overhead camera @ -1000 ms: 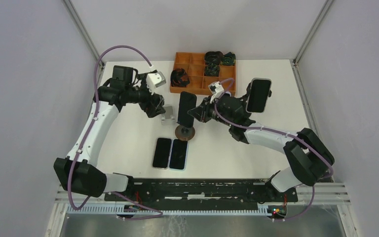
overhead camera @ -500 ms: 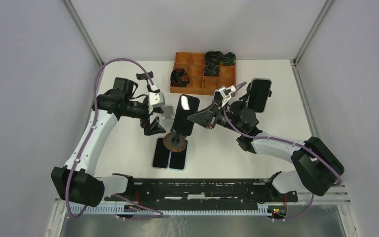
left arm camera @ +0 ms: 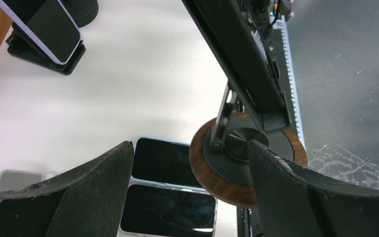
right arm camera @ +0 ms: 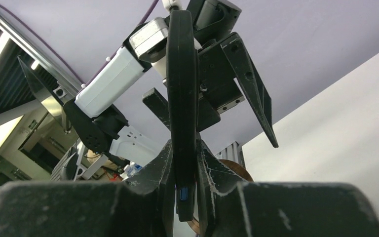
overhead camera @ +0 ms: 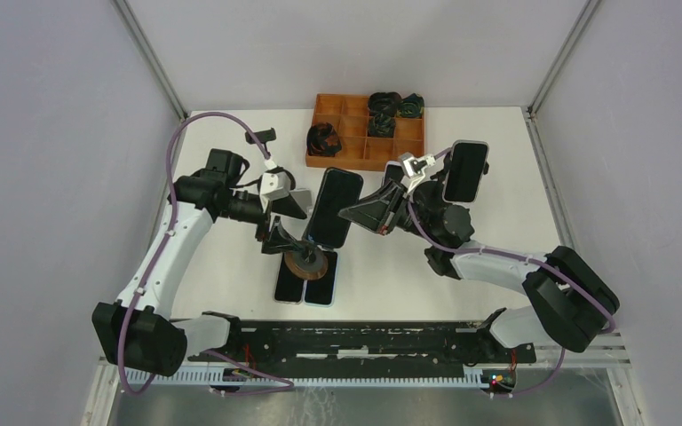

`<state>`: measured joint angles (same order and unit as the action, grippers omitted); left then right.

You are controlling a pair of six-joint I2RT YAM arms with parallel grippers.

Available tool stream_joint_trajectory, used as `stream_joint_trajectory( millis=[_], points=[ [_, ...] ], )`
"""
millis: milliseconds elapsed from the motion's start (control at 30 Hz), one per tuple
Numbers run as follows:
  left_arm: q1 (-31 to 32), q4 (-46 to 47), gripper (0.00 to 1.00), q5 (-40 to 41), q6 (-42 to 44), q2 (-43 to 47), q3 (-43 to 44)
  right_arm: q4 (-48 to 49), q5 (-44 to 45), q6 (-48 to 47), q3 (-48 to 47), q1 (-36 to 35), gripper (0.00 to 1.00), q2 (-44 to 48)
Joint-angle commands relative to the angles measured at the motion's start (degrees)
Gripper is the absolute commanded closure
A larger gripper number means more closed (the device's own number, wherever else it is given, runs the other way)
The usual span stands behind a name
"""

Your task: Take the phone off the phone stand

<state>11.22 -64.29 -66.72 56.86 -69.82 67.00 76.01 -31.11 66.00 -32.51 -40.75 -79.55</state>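
Note:
A black phone is held tilted above the table, still attached to its stand, a round wooden-rimmed base with a metal stem. My right gripper is shut on the phone's edge; in the right wrist view the phone stands edge-on between the fingers. My left gripper is open beside the stand. In the left wrist view the stand's base hangs beyond the open fingers, close against the right one, with the phone above it.
Two phones lie flat on the table under the lifted stand, also in the left wrist view. Another phone on a stand is at the right. An orange compartment tray with cables is at the back. A grey block sits by the left gripper.
My right gripper has lifted and tilted the phone, with the stand hanging from it. My left gripper has moved toward me and now has its open fingers beside the stand's base.

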Motion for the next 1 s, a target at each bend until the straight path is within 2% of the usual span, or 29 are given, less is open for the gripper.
stream_joint_trajectory(
  millis=[0, 200, 433, 567, 700, 800, 900, 967],
  points=[
    [-0.24, -0.54, 0.11, -6.61, -1.12, 0.59, 1.75, 9.13, 1.44, 1.16, -3.27, -1.61, 1.0, 2.23],
    [-0.15, -1.3, 0.17, -8.62, -0.5, 0.52, 0.61, 9.08, 2.99, 0.59, -6.32, -3.48, 1.0, 0.4],
    [-0.08, -6.27, 0.25, -9.6, 5.3, -0.71, 0.23, 6.65, 4.31, -1.46, -10.24, -5.84, 1.0, -1.3],
    [-0.12, -8.74, 0.32, -10.0, 7.99, -1.88, 1.41, 4.15, 4.99, -3.5, -11.0, -7.14, 1.0, -1.51],
    [-0.16, -10.05, 0.49, -9.6, 9.68, -2.67, 3.13, 3.63, 5.56, -4.17, -10.43, -7.59, 1.0, -1.23],
    [-0.15, -10.15, 0.69, -9.08, 10.9, -2.63, 3.86, 2.8, 6.62, -4.54, -9.39, -7.66, 1.0, -0.66],
    [-0.15, -10.15, 0.83, -8.32, 12.11, -2.62, 4.53, 2.58, 7.54, -4.26, -8.71, -7.8, 0.99, -0.52],
    [-0.15, -10.14, 0.9, -7.81, 12.77, -2.45, 5.0, 2.4, 7.76, -3.74, -8.63, -7.76, 0.87, -0.82]
  ],
)
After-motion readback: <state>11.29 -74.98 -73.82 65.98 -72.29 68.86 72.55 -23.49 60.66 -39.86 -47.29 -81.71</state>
